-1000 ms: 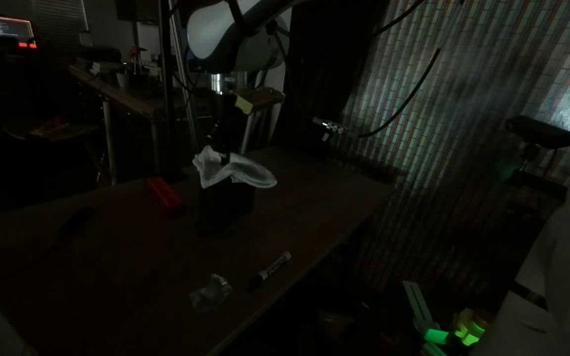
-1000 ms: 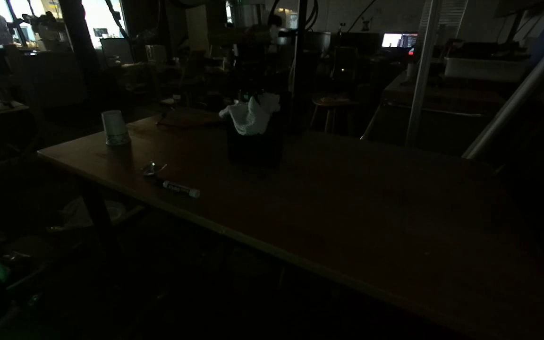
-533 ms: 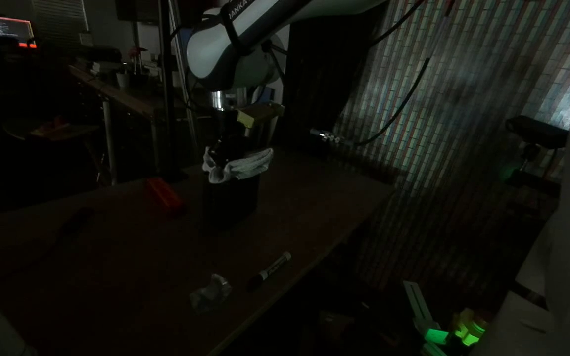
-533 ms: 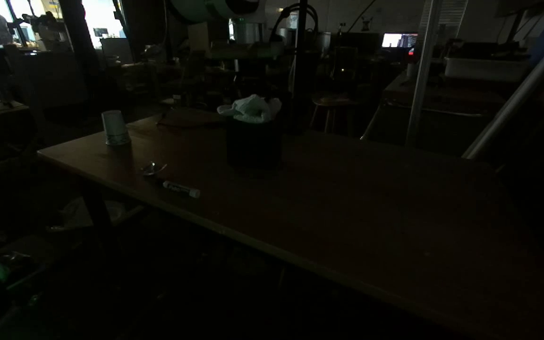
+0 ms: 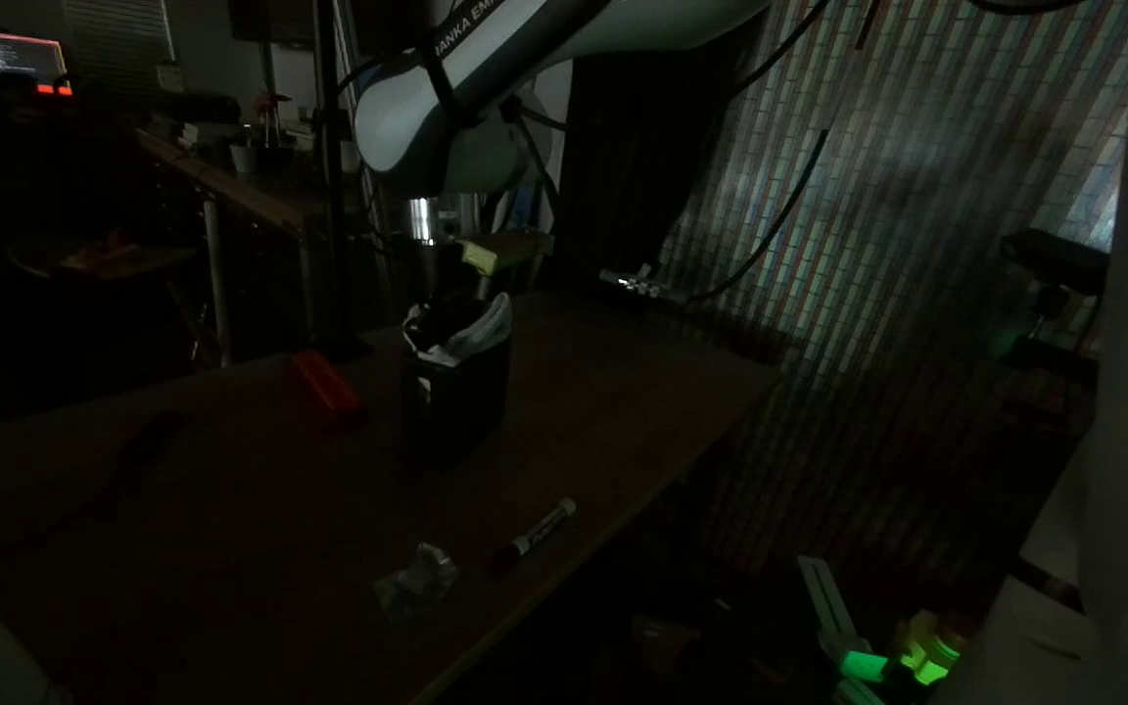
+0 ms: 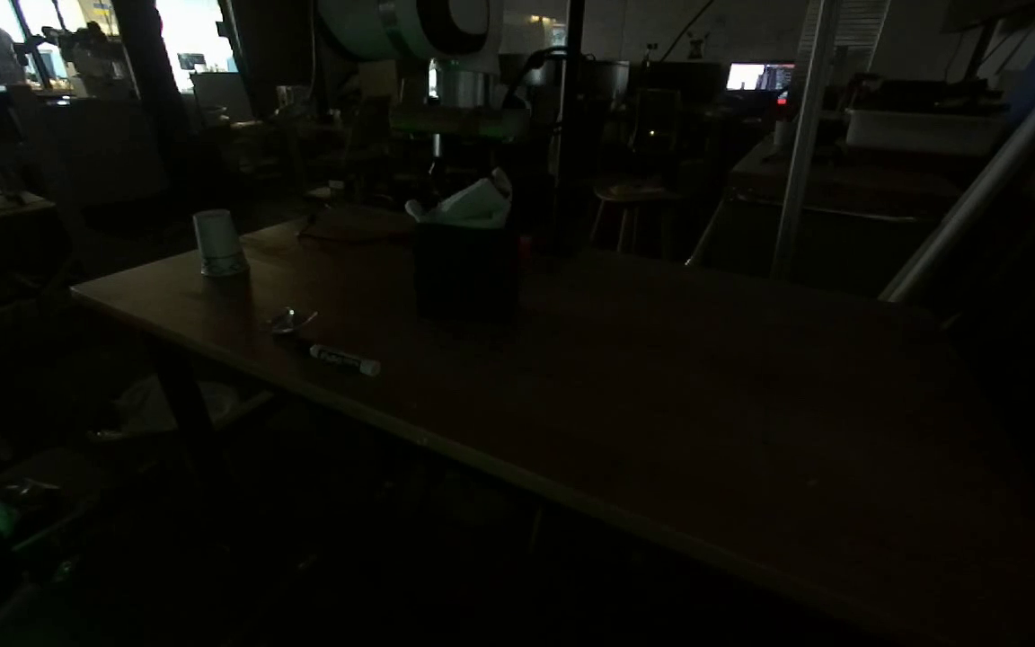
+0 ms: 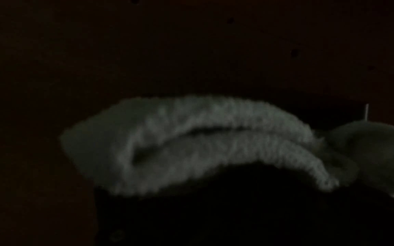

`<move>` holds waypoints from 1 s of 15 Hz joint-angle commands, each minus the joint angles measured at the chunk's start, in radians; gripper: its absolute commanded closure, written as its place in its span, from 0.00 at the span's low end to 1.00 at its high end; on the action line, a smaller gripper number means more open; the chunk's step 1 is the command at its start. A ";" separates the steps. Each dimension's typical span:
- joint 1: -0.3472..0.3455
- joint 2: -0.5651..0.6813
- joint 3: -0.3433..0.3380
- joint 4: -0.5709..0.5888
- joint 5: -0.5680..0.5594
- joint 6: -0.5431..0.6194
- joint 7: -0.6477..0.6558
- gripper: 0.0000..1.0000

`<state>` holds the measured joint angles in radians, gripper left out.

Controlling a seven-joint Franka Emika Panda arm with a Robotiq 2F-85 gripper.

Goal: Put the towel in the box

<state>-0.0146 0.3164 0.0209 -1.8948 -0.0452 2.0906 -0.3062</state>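
Observation:
The dark box (image 5: 456,406) stands upright on the table and also shows in an exterior view (image 6: 466,274). The white towel (image 5: 476,335) lies bunched in the box's mouth, part of it above the rim; it also shows in an exterior view (image 6: 473,207). In the wrist view the towel (image 7: 224,150) is a folded band along the box's edge, with one end past the corner. My gripper (image 5: 451,318) is down at the box's mouth, among the towel's folds. Its fingers are lost in darkness and behind the towel, so their opening and hold cannot be seen.
A red object (image 5: 327,385) lies beside the box. A marker (image 5: 540,529) and a crumpled clear wrapper (image 5: 419,580) lie near the table's edge. An upside-down cup (image 6: 219,243) stands near a table corner. The scene is very dark.
My gripper has come down into the box's mouth. The towel, spread over the rim before, has sunk and drawn inward. The box has shifted slightly, and a bit of red shows beside it.

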 commanded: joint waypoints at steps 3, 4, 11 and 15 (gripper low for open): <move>-0.023 0.026 0.028 0.013 0.100 -0.061 -0.069 0.97; -0.025 0.013 0.025 0.014 0.106 -0.069 -0.066 0.97; -0.033 -0.162 0.002 -0.013 0.096 -0.156 -0.016 0.40; -0.026 -0.246 -0.007 -0.012 0.092 -0.198 -0.003 0.11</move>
<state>-0.0440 0.1424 0.0202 -1.8921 0.0361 1.9250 -0.3255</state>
